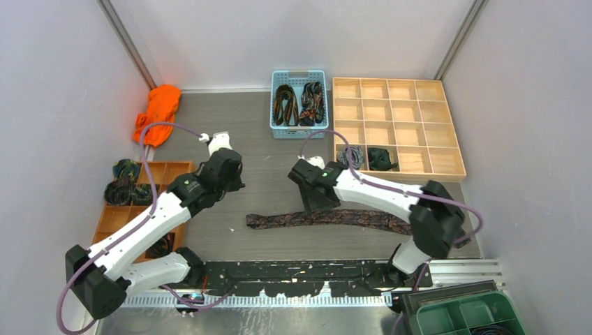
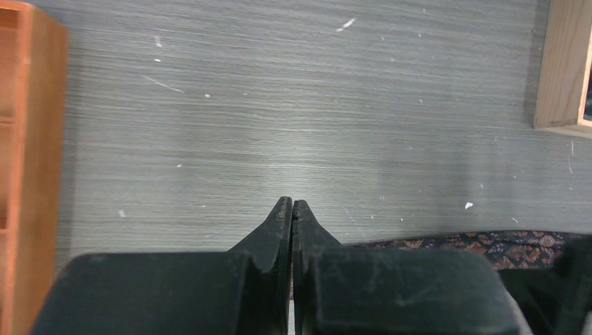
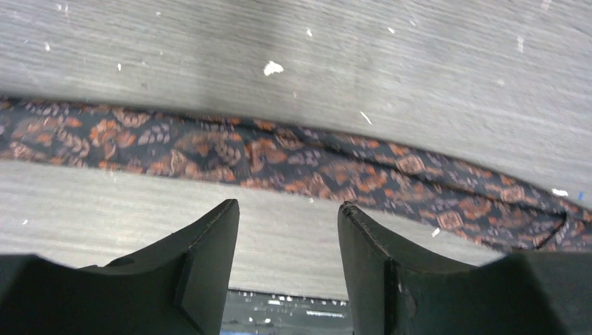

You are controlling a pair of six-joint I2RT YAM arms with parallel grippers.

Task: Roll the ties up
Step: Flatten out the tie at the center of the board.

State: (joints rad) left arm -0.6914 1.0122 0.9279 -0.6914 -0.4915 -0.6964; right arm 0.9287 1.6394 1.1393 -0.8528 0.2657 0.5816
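A dark tie with an orange-brown paisley pattern (image 1: 328, 219) lies flat and stretched out across the table's middle. It also shows in the right wrist view (image 3: 279, 157) and at the lower right of the left wrist view (image 2: 516, 246). My right gripper (image 3: 287, 209) is open and empty, just above the tie's middle part; in the top view its head (image 1: 315, 190) hides the jaws. My left gripper (image 2: 292, 204) is shut and empty, over bare table to the left of the tie (image 1: 222, 174). Rolled ties sit in the wooden grid tray (image 1: 398, 125).
A blue basket (image 1: 299, 105) holds several ties at the back. An orange cloth (image 1: 157, 112) lies at the back left. An orange-brown tray (image 1: 139, 202) with coiled ties stands at the left. A green bin (image 1: 468, 314) is at the near right.
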